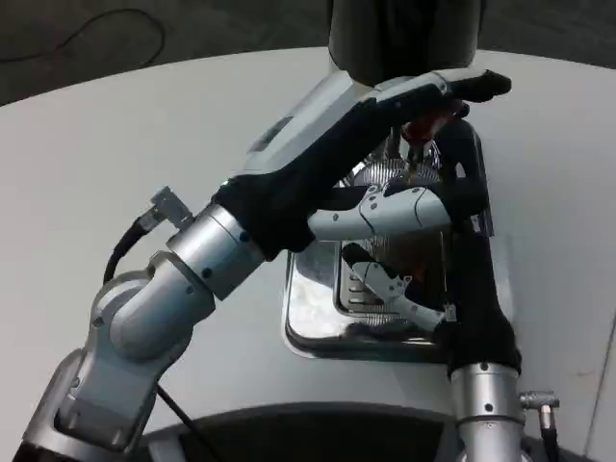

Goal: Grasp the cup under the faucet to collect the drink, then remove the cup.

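Nearest: right silver forearm rising from the bottom edge, beside the metal drip tray on the white surface. Right robot hand reaches up over the tray, fingers spread around a clear cup, not yet grasping it; the cup is mostly hidden by both hands and stands above the tray under the red faucet lever. Left forearm crosses from lower left. Left robot hand lies stretched toward the lever, fingertips at it; whether it grips cannot be told. Farthest: dark dispenser body.
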